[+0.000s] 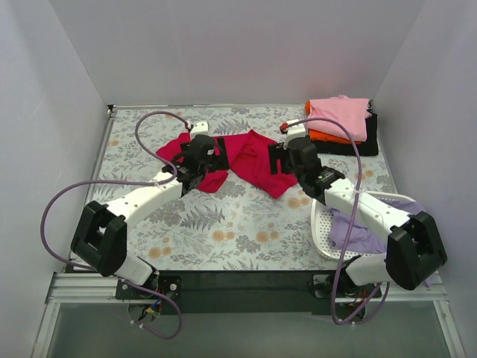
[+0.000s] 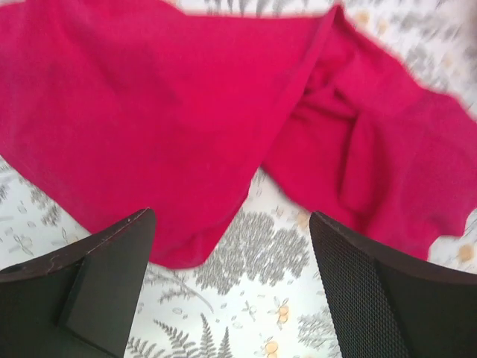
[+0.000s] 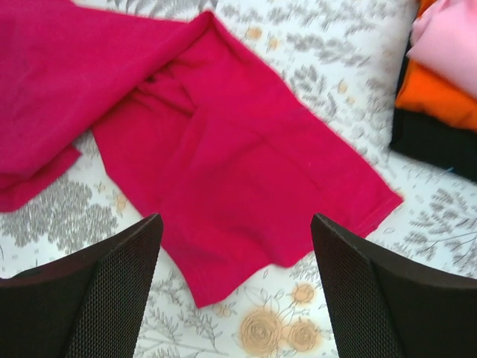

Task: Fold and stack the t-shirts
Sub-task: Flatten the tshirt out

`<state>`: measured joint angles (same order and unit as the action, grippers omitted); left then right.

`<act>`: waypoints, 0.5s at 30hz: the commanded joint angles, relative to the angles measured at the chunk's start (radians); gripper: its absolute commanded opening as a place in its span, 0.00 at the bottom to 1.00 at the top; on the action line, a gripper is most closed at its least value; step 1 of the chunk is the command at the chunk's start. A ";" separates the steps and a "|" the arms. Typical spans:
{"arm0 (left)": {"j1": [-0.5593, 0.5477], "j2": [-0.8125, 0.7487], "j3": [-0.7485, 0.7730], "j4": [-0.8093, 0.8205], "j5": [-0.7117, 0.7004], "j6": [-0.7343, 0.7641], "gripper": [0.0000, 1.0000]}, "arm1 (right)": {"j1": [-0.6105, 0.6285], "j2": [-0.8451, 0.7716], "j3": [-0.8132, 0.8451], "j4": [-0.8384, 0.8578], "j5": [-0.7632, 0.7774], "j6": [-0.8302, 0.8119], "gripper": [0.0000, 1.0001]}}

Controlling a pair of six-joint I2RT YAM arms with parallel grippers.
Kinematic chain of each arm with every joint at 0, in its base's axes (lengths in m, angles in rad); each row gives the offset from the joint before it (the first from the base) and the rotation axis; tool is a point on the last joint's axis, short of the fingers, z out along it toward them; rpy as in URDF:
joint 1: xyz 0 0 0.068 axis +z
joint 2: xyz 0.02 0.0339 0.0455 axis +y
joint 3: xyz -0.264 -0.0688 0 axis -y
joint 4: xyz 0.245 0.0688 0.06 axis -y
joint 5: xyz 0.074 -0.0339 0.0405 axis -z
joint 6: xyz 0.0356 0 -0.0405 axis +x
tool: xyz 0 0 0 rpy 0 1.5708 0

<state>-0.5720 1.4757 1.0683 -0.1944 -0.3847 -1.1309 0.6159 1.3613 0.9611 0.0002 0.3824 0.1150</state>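
Note:
A crimson t-shirt (image 1: 250,160) lies crumpled and spread flat on the floral table, in the middle toward the back. My left gripper (image 1: 195,165) hovers over its left part, open and empty; in the left wrist view the cloth (image 2: 149,112) lies just ahead of the gripper (image 2: 231,224). My right gripper (image 1: 294,160) hovers over its right part, also open and empty, with a cloth corner (image 3: 223,171) under the gripper (image 3: 237,224). A folded pink tee (image 1: 341,115) tops an orange one (image 1: 328,136) and a black one (image 1: 358,145) at the back right.
A white mesh basket (image 1: 322,224) stands at the near right beside the right arm, holding a lavender tee (image 1: 354,231). The stack shows at the right wrist view's upper right edge, pink (image 3: 447,45) over orange (image 3: 440,97) over black (image 3: 432,142). White walls enclose the table.

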 commanded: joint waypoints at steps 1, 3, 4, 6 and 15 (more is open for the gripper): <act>-0.046 0.015 -0.063 -0.023 -0.017 -0.024 0.77 | 0.002 -0.016 -0.079 -0.035 -0.082 0.070 0.73; -0.077 0.021 -0.103 -0.028 -0.034 -0.032 0.77 | 0.002 -0.034 -0.116 -0.034 -0.123 0.096 0.72; -0.081 0.026 -0.113 -0.025 -0.037 -0.038 0.77 | 0.002 -0.040 -0.131 -0.034 -0.135 0.103 0.72; -0.092 0.046 -0.122 -0.016 -0.019 -0.030 0.77 | 0.002 -0.044 -0.163 -0.031 -0.157 0.112 0.72; -0.146 0.173 -0.070 0.093 -0.005 0.000 0.77 | 0.001 -0.014 -0.238 0.019 -0.232 0.141 0.68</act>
<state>-0.7101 1.6287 0.9497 -0.1558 -0.3817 -1.1446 0.6159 1.3479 0.7486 -0.0448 0.2066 0.2279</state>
